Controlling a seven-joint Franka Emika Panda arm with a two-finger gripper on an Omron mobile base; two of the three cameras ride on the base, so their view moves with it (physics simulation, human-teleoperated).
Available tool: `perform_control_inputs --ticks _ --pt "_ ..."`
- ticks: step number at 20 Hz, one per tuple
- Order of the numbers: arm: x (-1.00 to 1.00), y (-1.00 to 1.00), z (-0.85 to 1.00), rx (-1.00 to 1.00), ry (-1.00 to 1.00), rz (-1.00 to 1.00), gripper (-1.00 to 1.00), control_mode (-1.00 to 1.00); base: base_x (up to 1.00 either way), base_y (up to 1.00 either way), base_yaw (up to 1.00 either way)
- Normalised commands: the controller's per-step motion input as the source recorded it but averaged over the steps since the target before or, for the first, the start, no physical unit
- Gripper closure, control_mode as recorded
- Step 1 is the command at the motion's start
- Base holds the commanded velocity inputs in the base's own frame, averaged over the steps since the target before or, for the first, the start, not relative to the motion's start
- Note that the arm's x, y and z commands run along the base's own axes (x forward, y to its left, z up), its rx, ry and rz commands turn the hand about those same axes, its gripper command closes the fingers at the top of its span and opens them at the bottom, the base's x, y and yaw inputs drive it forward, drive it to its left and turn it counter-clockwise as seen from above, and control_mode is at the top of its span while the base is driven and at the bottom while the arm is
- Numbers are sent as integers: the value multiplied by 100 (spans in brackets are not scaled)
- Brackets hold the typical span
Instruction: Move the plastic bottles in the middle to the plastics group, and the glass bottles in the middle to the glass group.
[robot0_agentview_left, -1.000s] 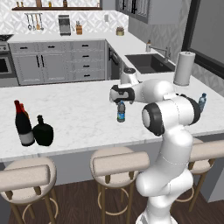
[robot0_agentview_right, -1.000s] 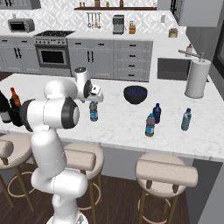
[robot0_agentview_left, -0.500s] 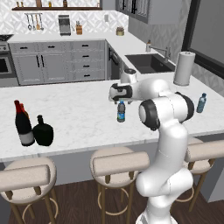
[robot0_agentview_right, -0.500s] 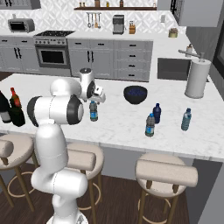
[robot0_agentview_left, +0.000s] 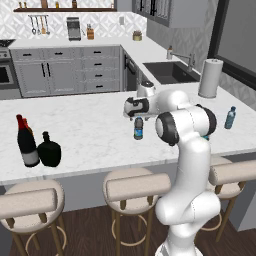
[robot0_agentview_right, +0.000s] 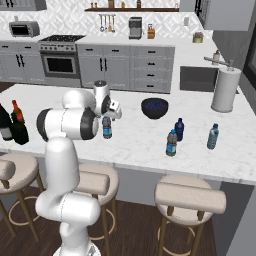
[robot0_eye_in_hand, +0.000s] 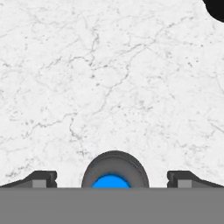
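A small clear water bottle (robot0_agentview_left: 138, 128) (robot0_agentview_right: 106, 127) with a blue label and blue cap stands mid-counter. My gripper (robot0_agentview_left: 138, 118) (robot0_agentview_right: 107, 114) hangs open right over it; in the hand view the cap (robot0_eye_in_hand: 114, 168) sits between my spread fingertips (robot0_eye_in_hand: 41, 178), with no contact visible. A second water bottle (robot0_agentview_right: 171, 142) stands by the dark-blue bottle (robot0_agentview_right: 179, 129), and the teal bottle (robot0_agentview_right: 213, 136) (robot0_agentview_left: 230, 117) is further right. At the far left, the squat black bottle (robot0_agentview_left: 50, 150) stands against the red-topped wine bottles (robot0_agentview_left: 26, 141) (robot0_agentview_right: 6, 122).
A dark bowl (robot0_agentview_right: 154, 107) sits behind the bottles on the white marble counter (robot0_agentview_left: 90, 125). A paper towel roll (robot0_agentview_right: 224, 90) (robot0_agentview_left: 210, 77) stands by the sink (robot0_agentview_left: 172, 72). Stools (robot0_agentview_left: 132, 187) line the counter's near edge.
The arm's elbow has swung a little while the hand stayed over the water bottle. The bottle has not moved, and the jaws have stayed open.
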Motion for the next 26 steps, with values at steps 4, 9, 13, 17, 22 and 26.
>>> perform_control_inputs --ticks 4,9,13,17,22,26 --pt "6 0 -16 3 0 0 -100 -100 0 0 0" --pt "0 1 -23 0 -1 0 100 -100 0 0 0" --pt "-2 -3 -3 0 -5 3 100 -100 0 0 0" --pt "-27 -12 28 0 -1 13 100 -100 0 0 0" --pt "-49 -33 55 0 0 15 100 -100 0 0 0" --pt "-67 -52 39 -2 0 14 100 -100 0 0 0"
